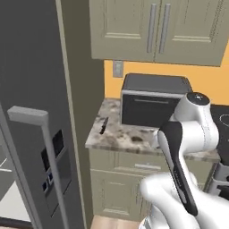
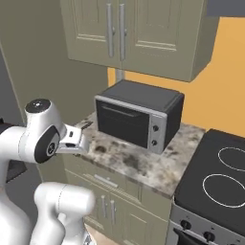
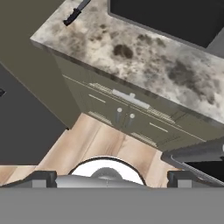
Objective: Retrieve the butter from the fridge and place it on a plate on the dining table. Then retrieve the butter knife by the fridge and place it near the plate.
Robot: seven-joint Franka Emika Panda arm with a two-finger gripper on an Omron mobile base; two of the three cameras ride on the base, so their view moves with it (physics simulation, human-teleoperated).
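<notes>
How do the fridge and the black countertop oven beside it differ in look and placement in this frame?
The fridge is tall, dark grey and runs down past the counter; the oven is a low black box sitting on the marble counter. The fridge has a long vertical bar handle and a small dispenser panel; the oven has a horizontal door handle and knobs on its right side. Both are dark, boxy appliances, the oven shut and the fridge open.

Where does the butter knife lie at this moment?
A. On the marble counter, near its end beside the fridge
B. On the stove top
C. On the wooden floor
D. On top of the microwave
A: the butter knife lies on the counter next to the fridge.
</notes>
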